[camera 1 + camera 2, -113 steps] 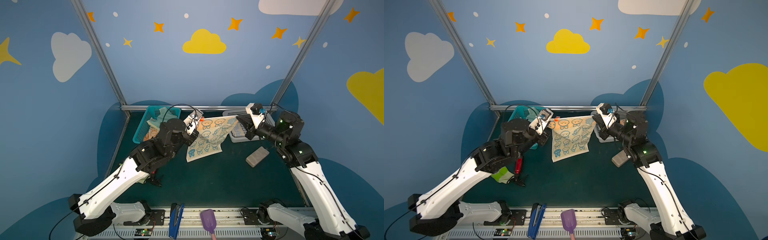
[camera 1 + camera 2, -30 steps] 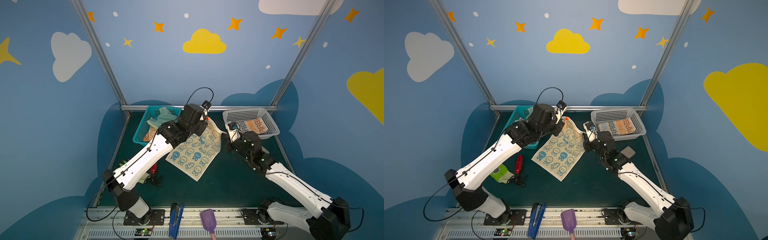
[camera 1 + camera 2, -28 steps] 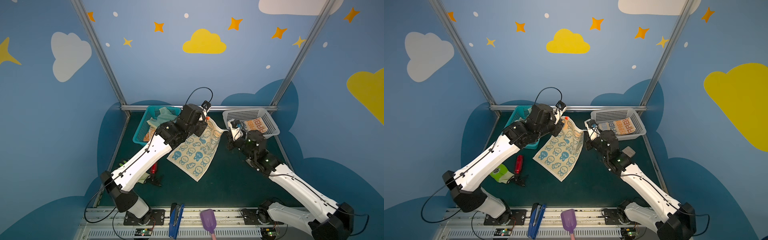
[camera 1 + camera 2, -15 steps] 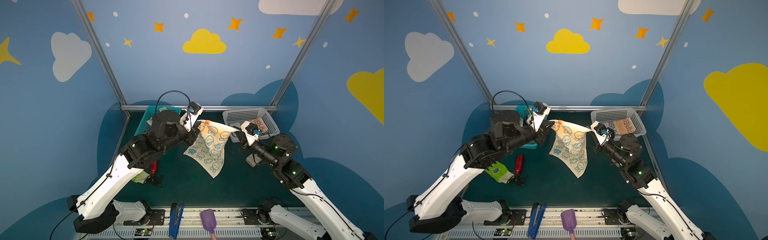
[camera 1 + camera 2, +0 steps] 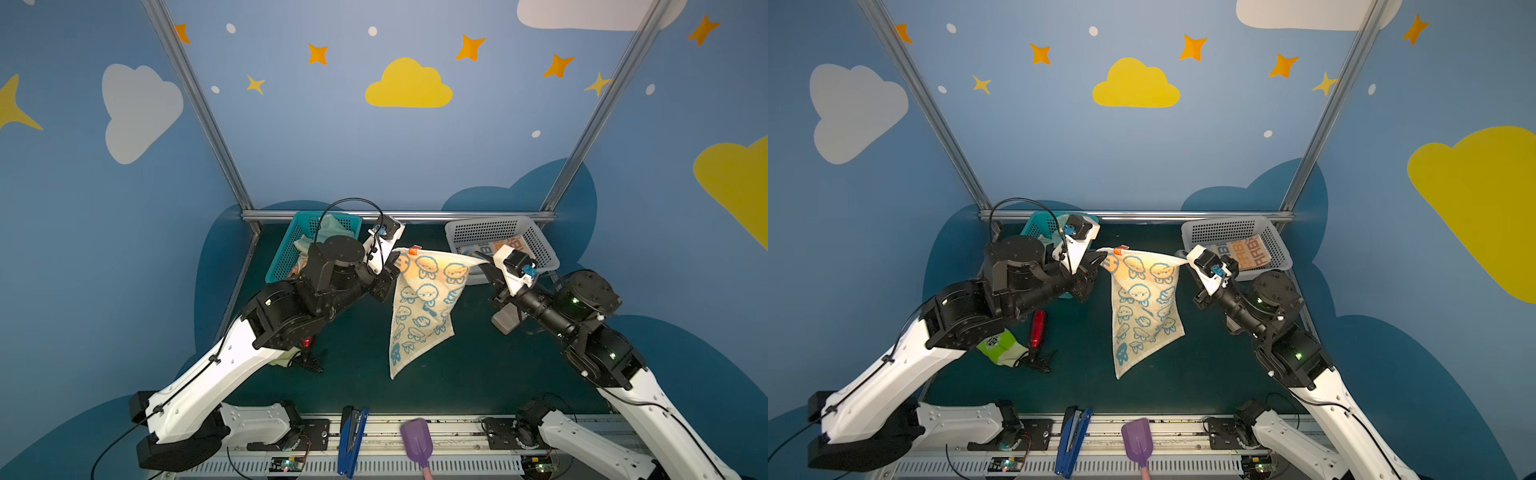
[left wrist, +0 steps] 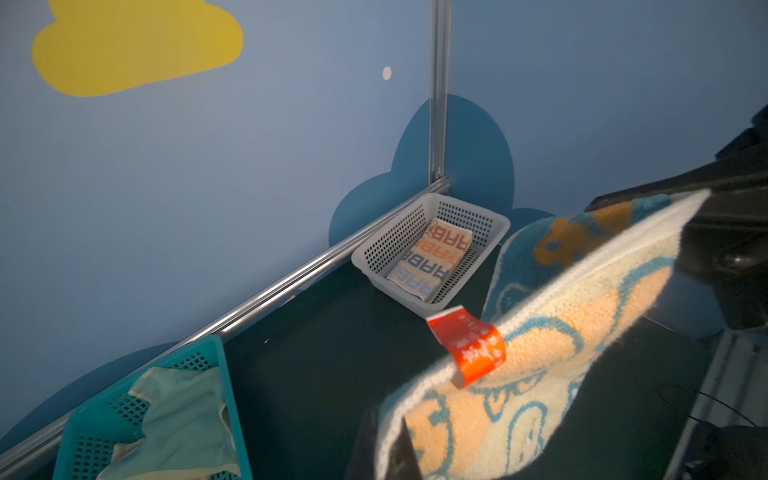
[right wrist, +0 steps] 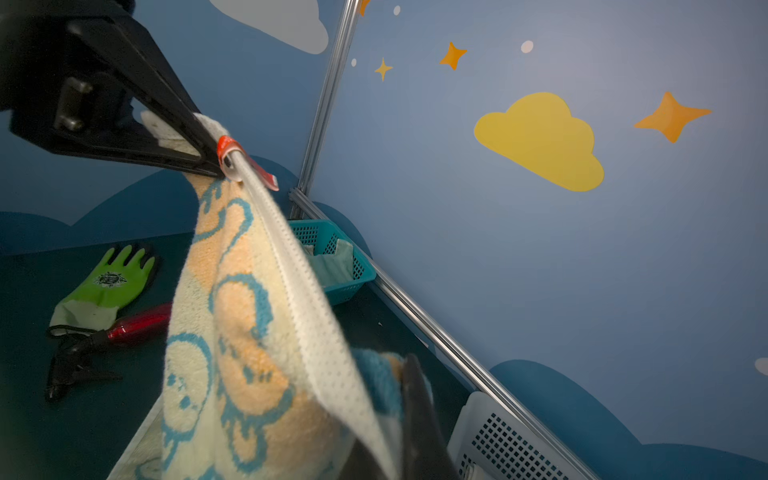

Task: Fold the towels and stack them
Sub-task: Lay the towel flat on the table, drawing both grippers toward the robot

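The cream terry towel with blue-outlined rabbits and orange patches (image 5: 419, 307) hangs in the air over the middle of the dark green tabletop (image 5: 457, 374). It is pulled taut along its white top hem between the two arms. The left gripper (image 5: 395, 258) is clamped on one hem corner, just beside a small orange label (image 5: 414, 250) sewn to the hem. The right gripper (image 5: 484, 262) is clamped on the opposite hem corner. In both top views the cloth sags below the hem and narrows to a single low corner pointing toward the front rail; whether that tip touches the tabletop cannot be told. In the right wrist view the hem runs from the camera to the black fingers of the left gripper (image 7: 195, 141), with the label right at their tips. In the left wrist view the far end of the towel (image 6: 540, 332) shows its blue reverse side near the right gripper.

Behind the right gripper stands a white perforated plastic basket (image 5: 482, 235) against the back wall. A folded orange and grey towel with big letters (image 5: 1246, 251) lies flat inside it. Behind the left arm a teal plastic basket (image 5: 286, 249) holds a crumpled mint-green towel (image 6: 178, 415).

On the tabletop under the left arm lie a bright green glove (image 5: 1000, 349) and, just beside it, a red-handled tool (image 5: 1037, 328). A grey rectangular block (image 5: 505, 320) lies under the right arm, in front of the white basket
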Controlling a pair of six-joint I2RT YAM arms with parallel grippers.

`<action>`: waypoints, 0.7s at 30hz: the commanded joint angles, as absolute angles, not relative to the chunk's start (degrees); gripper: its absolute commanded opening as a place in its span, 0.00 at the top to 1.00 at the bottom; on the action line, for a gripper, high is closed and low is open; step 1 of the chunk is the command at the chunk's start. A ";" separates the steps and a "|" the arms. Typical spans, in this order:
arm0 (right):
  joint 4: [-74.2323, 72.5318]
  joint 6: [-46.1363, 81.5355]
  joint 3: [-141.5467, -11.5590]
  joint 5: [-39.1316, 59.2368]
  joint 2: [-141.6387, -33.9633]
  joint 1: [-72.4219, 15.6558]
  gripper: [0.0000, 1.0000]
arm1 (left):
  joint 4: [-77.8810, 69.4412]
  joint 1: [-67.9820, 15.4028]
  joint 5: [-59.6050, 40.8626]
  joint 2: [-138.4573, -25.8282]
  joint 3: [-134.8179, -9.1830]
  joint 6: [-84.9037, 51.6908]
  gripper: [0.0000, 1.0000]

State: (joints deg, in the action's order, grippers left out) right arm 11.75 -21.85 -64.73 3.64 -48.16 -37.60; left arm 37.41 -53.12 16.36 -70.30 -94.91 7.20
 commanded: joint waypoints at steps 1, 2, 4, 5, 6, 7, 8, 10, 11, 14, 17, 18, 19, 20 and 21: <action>9.11 -23.40 -66.26 -1.50 -51.99 -37.45 1.00 | 32.43 -50.42 27.79 -71.92 -94.31 9.43 0.96; 8.10 -23.74 -66.27 -2.66 -53.50 -37.43 1.00 | 31.97 -48.81 28.81 -72.88 -94.24 9.63 0.96; 6.69 -24.56 -66.43 -4.06 -56.59 -36.88 1.00 | 31.16 -44.75 28.64 -74.89 -93.98 9.14 0.96; 6.00 -24.86 -66.63 -4.44 -58.29 -36.48 1.00 | 30.79 -42.46 27.74 -76.08 -93.79 8.73 0.96; 5.20 -25.13 -66.82 -4.64 -60.14 -36.00 1.00 | 30.54 -40.26 26.44 -77.36 -93.69 8.09 0.96; 4.58 -25.30 -67.10 -4.51 -61.71 -35.47 1.00 | 30.34 -38.37 25.25 -78.55 -93.57 7.47 0.96; 3.77 -25.33 -67.39 -4.33 -63.79 -34.86 1.00 | 30.20 -36.43 23.88 -80.11 -93.61 6.99 0.96; 2.83 -25.15 -68.29 -3.93 -67.36 -33.63 1.00 | 30.05 -33.49 22.41 -83.21 -93.68 6.10 0.96; 2.17 -25.13 -68.84 -3.82 -69.54 -32.84 1.00 | 29.97 -32.18 21.56 -84.87 -93.69 5.70 0.96; -0.83 -25.51 -69.70 -4.35 -75.08 -30.64 1.00 | 29.17 -29.37 19.94 -89.23 -93.44 4.62 0.96; -2.54 -25.89 -71.48 -3.69 -80.07 -28.26 1.00 | 27.97 -27.28 19.12 -93.33 -93.63 4.27 0.96; -2.88 -26.16 -72.04 -3.17 -81.40 -27.64 1.00 | 27.62 -26.81 19.00 -94.53 -93.77 4.22 0.96; -3.36 -26.49 -72.68 -2.67 -83.04 -27.04 1.00 | 26.84 -26.23 19.00 -95.91 -93.91 4.31 0.96; -3.40 -26.83 -73.30 -1.88 -84.52 -26.38 1.00 | 26.36 -25.77 18.74 -97.23 -94.24 4.39 0.96; -3.19 -27.42 -73.98 -1.27 -86.02 -26.03 1.00 | 26.06 -25.29 18.64 -98.68 -94.75 4.40 0.96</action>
